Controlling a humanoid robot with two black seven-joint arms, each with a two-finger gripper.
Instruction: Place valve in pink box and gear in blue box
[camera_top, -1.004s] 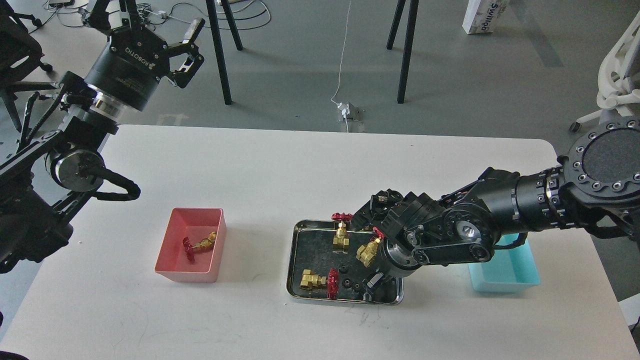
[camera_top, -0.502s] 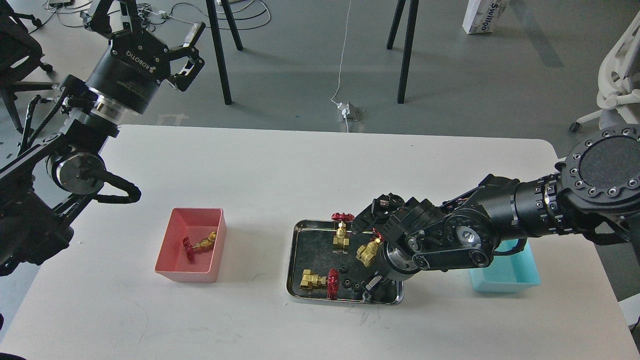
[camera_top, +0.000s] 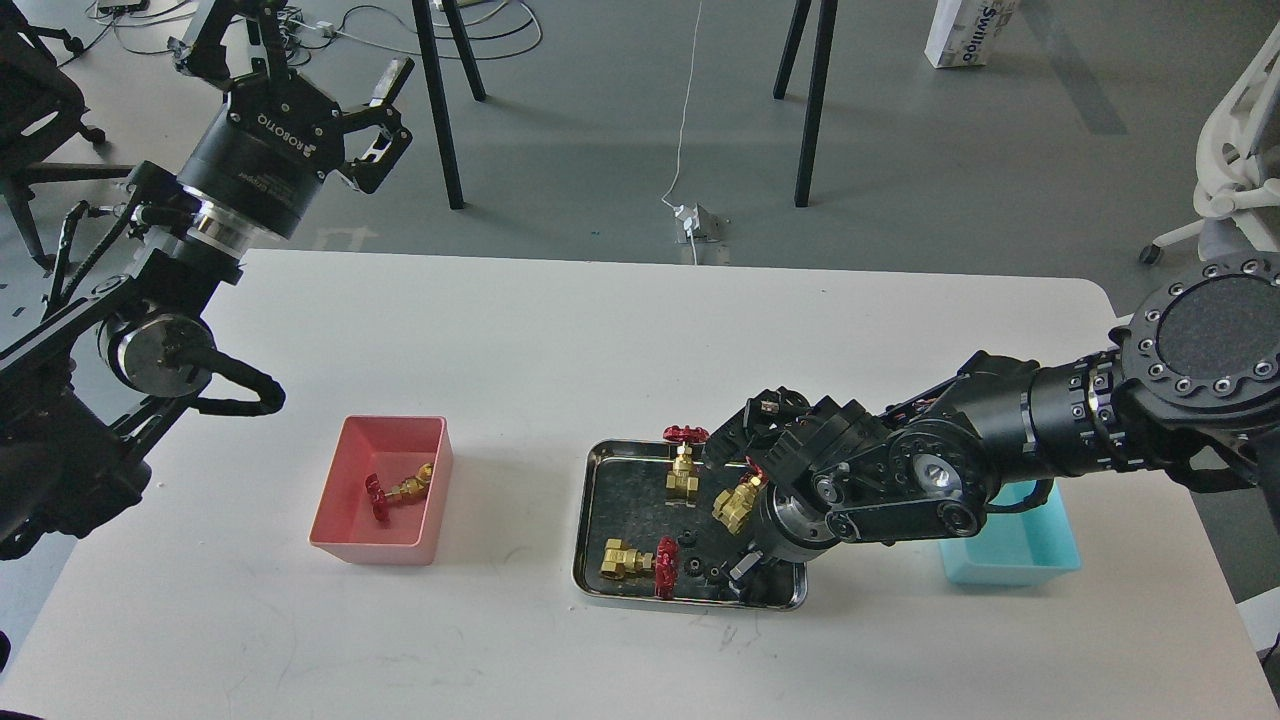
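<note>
One valve (camera_top: 400, 490) lies in the pink box (camera_top: 345, 545) at the left. Three valves stand or lie in the steel tray (camera_top: 590, 530): one upright (camera_top: 683, 465), one tilted (camera_top: 738, 502) against my right wrist, one on its side (camera_top: 635, 562). Tiny black gears (camera_top: 687, 540) (camera_top: 694, 570) lie on the tray floor. My right gripper (camera_top: 745, 572) points down into the tray's front right corner, close to the gears; its fingers are dark and mostly hidden. The blue box (camera_top: 1010, 560) sits behind my right arm, partly covered. My left gripper (camera_top: 300, 55) is open and empty, raised beyond the table's far left corner.
The white table (camera_top: 560, 340) carries the pink box, the tray and the blue box in a row. Chair and stand legs, cables and a white chair stand on the floor beyond the far edge.
My right gripper has sunk a little lower into the tray's front right corner. My left arm has sunk slightly, still open.
</note>
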